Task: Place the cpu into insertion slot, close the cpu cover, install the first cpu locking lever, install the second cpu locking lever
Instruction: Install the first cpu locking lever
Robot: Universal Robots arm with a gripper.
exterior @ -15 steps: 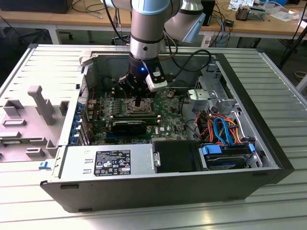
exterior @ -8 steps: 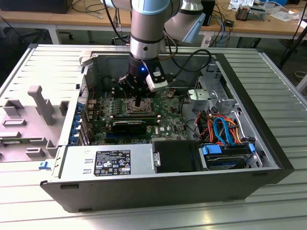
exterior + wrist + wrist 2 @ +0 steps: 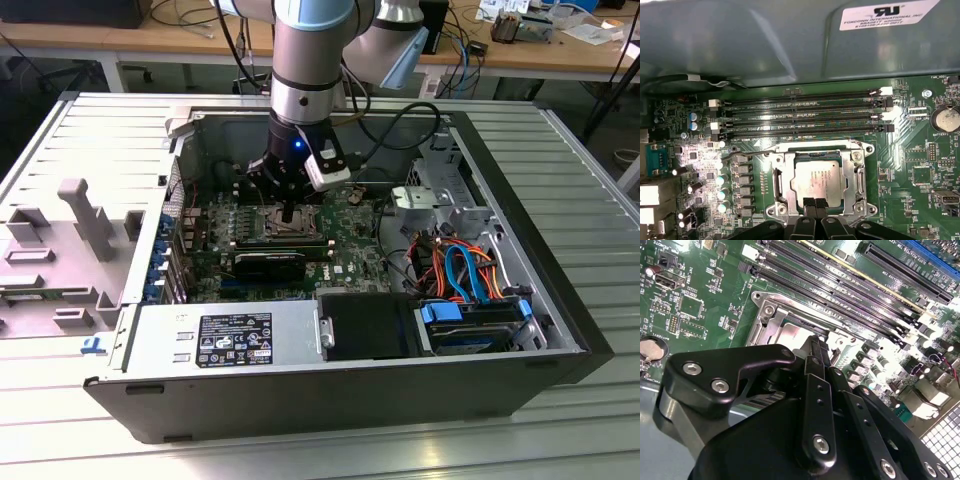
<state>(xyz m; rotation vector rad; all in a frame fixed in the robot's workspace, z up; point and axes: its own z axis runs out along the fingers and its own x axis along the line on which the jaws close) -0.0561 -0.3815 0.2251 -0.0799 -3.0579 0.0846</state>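
Silver-grey metal shows at lower centre of the first wrist view: the cpu point(image 3: 818, 181) lies flat in the insertion slot point(image 3: 781, 181), so I judge the placing done. The cpu cover point(image 3: 816, 149) frames it, apparently down. My gripper point(image 3: 814, 203) hangs at the chip's near edge, fingertips point(image 3: 809, 202) pressed together on nothing, likely narrowed to push hardware.

One cpu point(image 3: 818, 180), one cpu cover point(image 3: 858, 176), eight memory slots point(image 3: 800, 114).
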